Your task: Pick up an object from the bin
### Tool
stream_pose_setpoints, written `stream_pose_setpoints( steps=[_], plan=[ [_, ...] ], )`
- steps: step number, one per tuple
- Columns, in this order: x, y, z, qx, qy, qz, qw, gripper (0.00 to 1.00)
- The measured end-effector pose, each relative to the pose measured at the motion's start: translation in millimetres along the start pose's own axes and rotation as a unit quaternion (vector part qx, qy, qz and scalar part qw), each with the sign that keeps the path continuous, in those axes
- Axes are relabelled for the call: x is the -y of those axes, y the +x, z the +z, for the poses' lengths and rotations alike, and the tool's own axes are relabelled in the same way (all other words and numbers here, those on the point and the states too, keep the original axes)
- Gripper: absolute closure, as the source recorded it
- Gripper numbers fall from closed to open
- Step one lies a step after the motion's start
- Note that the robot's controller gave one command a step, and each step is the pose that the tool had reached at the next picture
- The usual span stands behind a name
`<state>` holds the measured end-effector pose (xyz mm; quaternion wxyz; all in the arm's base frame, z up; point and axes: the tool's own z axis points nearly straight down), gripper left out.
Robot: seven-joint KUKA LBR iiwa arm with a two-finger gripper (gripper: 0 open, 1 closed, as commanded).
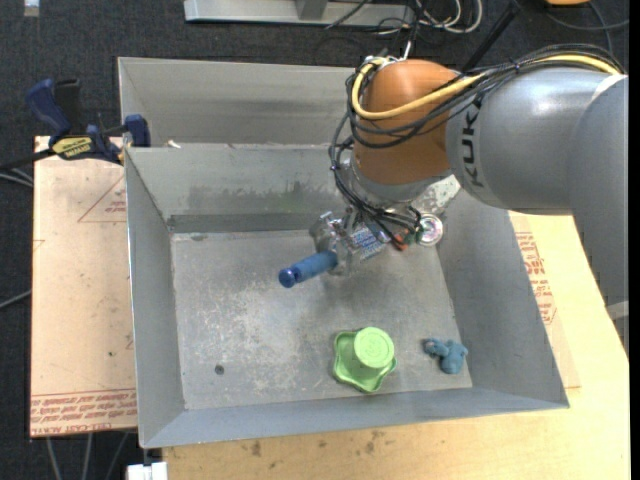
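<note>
mid-bin: gripper (338, 246) by one blue stick (307, 268), grip unclear; near front, one green cup (364, 358), one blue lump (446, 355).

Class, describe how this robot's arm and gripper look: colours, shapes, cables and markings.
The arm is a thick, rounded silver-grey tube with KUKA lettering in dark capitals. An orange dome cover caps its wrist, ringed by yellow cables and thinner black ones. Below sits the small metal gripper with short coloured wires.
</note>
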<state>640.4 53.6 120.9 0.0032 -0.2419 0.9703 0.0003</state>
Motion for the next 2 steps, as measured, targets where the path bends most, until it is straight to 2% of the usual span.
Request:
stream_pose_setpoints(
  steps=[2],
  plan=[
    [-1.0,-1.3,-5.3,-0.0018,-0.001,0.003,1.0,1.0]
  ],
)
